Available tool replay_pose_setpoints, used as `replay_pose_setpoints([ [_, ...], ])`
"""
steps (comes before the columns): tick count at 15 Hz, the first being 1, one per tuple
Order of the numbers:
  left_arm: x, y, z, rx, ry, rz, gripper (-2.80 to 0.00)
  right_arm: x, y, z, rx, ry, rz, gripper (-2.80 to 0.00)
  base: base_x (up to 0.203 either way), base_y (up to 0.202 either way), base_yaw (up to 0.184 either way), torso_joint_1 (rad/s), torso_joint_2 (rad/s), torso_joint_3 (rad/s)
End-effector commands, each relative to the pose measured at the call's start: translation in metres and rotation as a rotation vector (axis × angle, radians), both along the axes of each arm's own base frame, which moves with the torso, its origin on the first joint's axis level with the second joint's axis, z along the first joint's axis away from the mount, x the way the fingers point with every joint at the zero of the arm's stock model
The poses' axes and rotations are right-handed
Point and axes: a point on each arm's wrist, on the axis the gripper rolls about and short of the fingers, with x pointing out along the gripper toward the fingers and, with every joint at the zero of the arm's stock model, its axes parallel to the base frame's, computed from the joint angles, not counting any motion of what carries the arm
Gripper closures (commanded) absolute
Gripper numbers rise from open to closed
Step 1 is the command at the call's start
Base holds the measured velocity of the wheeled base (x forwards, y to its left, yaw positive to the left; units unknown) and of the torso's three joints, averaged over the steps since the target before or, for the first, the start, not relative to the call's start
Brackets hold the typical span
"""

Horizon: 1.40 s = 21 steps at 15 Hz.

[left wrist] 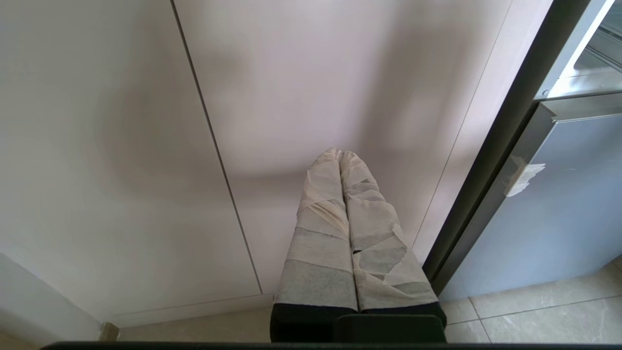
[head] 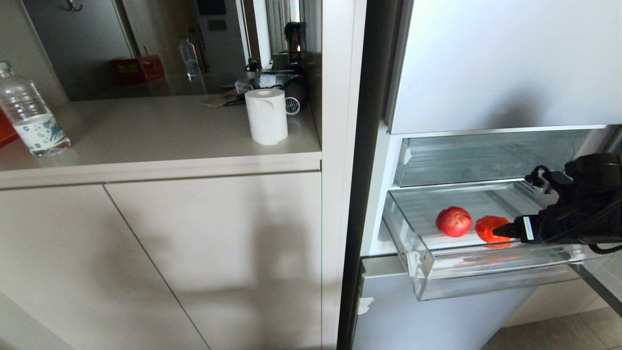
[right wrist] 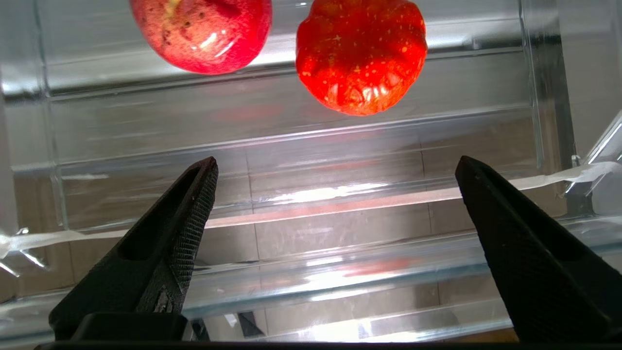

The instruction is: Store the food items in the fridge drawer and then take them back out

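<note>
Black ribbed fingers [right wrist: 189, 214] of my right gripper [right wrist: 335, 167] fill the near edge of the right wrist view: spread wide, nothing between them. Gripper is poised over the thick front lip of the clear plastic fridge drawer [head: 486, 277], pointing in at the fruit.

Drawer is the lower of two stacked clear trays, pulled out. Upper clear drawer [head: 486, 158] holds nothing I can see.

Both food items sit on the ribbed base, side by side, close but whether touching I can't tell:
- smooth red round fruit [head: 453, 221], further from my arm
- orange-red bumpy-skinned fruit [head: 491, 228], right at my fingertips in the head view, roughly centred between the fingers in the wrist view

Left gripper [left wrist: 340, 158]: tape-wrapped fingers pressed together, holding nothing, parked low facing the pale cabinet door [left wrist: 121, 146] beside the fridge.

Progress, as I read it: storing half looks done, both fruits are in. Can't tell from this alone whether I'm backing off a drop or going in for retrieval. Either way both fruits are left to take out. Bumpy one is the obvious first pick.
</note>
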Motion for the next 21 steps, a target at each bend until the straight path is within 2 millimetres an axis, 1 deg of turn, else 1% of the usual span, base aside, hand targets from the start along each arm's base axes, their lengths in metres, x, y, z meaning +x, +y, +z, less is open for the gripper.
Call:
replay_pose_setpoints([
  [1,0.0,0.0,0.0,0.0,0.002,0.001,0.0,-0.008,0.0,0.006,-0.002,0.013,0.001,-2.8,0.0,0.0,0.0,0.0,0.0,0.0],
  [4,0.0,0.0,0.0,0.0,0.002,0.001,0.0,-0.028,-0.004,0.015,-0.016,0.054,-0.005,-2.8,0.0,0.0,0.0,0.0,0.0,0.0],
  [6,0.0,0.0,0.0,0.0,0.002,0.001,0.0,-0.041,-0.008,0.016,-0.025,0.099,-0.007,-2.8,0.0,0.0,0.0,0.0,0.0,0.0],
  [10,0.0,0.0,0.0,0.0,0.002,0.001,0.0,-0.05,-0.012,0.008,-0.031,0.154,-0.008,-2.8,0.0,0.0,0.0,0.0,0.0,0.0],
  [12,0.0,0.0,0.0,0.0,0.002,0.001,0.0,-0.052,-0.011,0.01,-0.034,0.148,-0.005,-2.8,0.0,0.0,0.0,0.0,0.0,0.0],
  [15,0.0,0.0,0.0,0.0,0.002,0.001,0.0,-0.061,-0.009,0.011,-0.034,0.152,-0.005,-2.8,0.0,0.0,0.0,0.0,0.0,0.0],
  [17,0.0,0.0,0.0,0.0,0.002,0.001,0.0,-0.058,-0.009,0.013,-0.015,0.13,0.011,-2.8,0.0,0.0,0.0,0.0,0.0,0.0],
  [20,0.0,0.0,0.0,0.0,0.002,0.001,0.0,-0.035,-0.005,0.013,0.018,0.093,0.069,-2.8,0.0,0.0,0.0,0.0,0.0,0.0],
  [21,0.0,0.0,0.0,0.0,0.002,0.001,0.0,-0.027,0.001,0.012,0.02,0.088,0.093,-2.8,0.0,0.0,0.0,0.0,0.0,0.0],
])
